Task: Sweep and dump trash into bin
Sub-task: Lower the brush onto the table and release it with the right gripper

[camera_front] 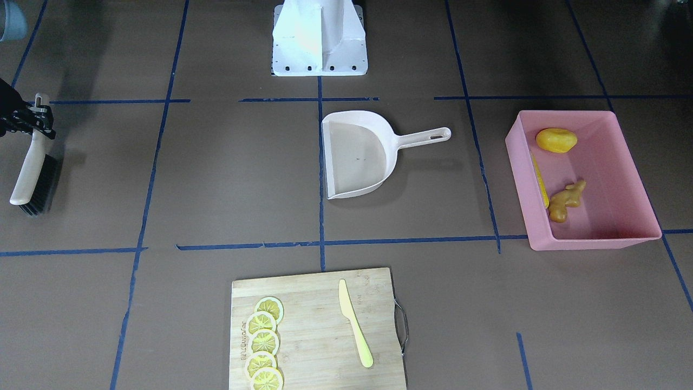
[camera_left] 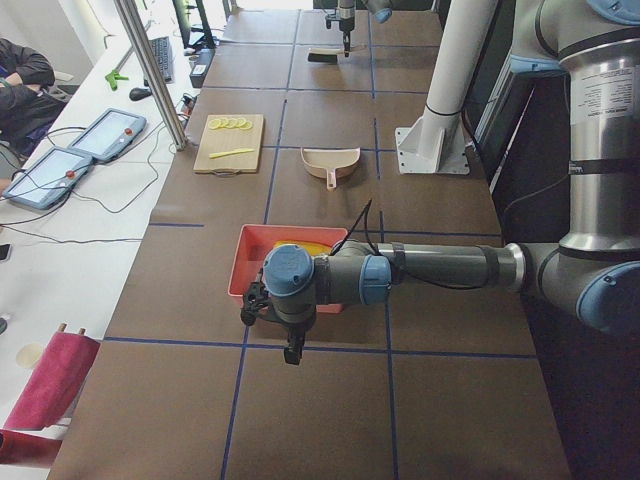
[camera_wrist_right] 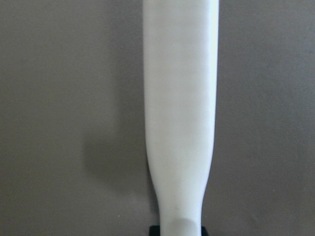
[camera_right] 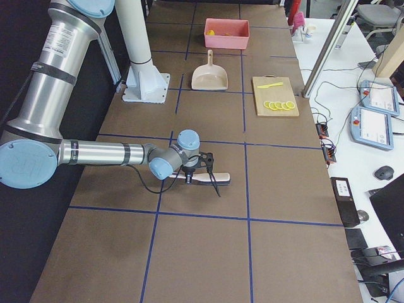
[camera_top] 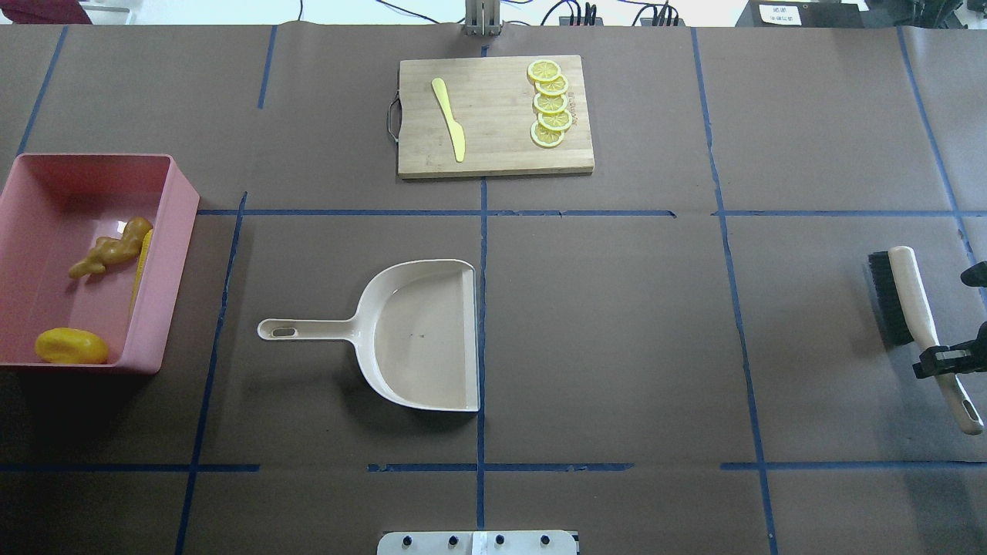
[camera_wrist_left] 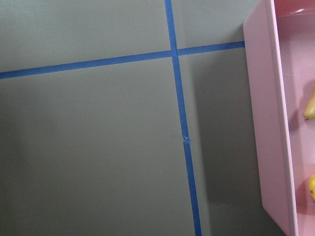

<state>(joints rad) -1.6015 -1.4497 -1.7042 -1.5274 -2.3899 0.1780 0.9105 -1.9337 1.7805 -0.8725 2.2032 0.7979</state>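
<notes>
Overhead exterior view puts my right tool (camera_top: 947,359) at the far right edge of the table (camera_top: 617,331). It is closed on the pale handle of the brush (camera_top: 910,297). The brush's black bristles point toward the middle of the table. My right wrist view gives only this handle, which runs straight up the picture over the brown surface.

My left tool (camera_left: 285,335) appears only in the exterior left view, well above the table. It is just beside the outer end of the bin (camera_front: 595,242). If its fingers are wide or narrow, I cannot tell from there. My left wrist view shows no fingers, only a cross of blue tape and part of the pink bin, with bits of two yellowish things inside.

All the trash is inside the bin. The corn cob (camera_front: 539,181) lies along the wall on the dustpan's side. The ginger root (camera_front: 566,201) is just beside it. The potato-like lump (camera_front: 556,140) sits apart from them, near the corner closer to my base.

The dustpan (camera_front: 357,157) lies flat in the middle of the table, with its handle toward the bin. On the side across from me is a wooden cutting board (camera_front: 314,309). It carries a row of overlapping lemon slices (camera_front: 263,341) and a pale yellow knife (camera_front: 354,325), apart from each other.
</notes>
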